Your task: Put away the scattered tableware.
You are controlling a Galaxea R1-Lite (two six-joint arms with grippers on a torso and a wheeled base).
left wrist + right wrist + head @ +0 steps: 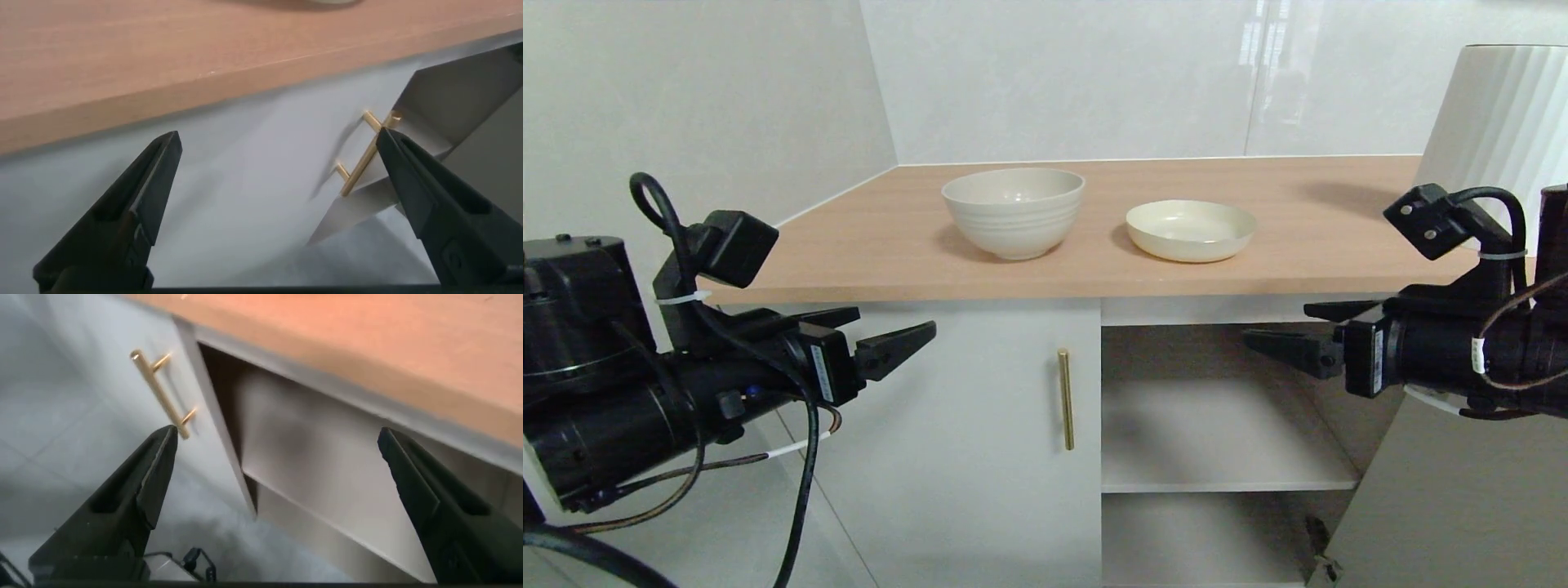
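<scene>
Nothing is stowed yet: ribbed bowl (1013, 211) and shallow dish (1191, 230) sit apart on the wooden countertop (890, 253). Left gripper (278, 137) and right gripper (278, 433) hover below it, fingers spread wide, empty. The open cabinet shelf (1217, 469) waits underneath.

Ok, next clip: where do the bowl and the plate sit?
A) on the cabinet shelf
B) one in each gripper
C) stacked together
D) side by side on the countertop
D: the bowl and the plate stand apart on the countertop, and the left gripper and right gripper are open, holding nothing.
</scene>
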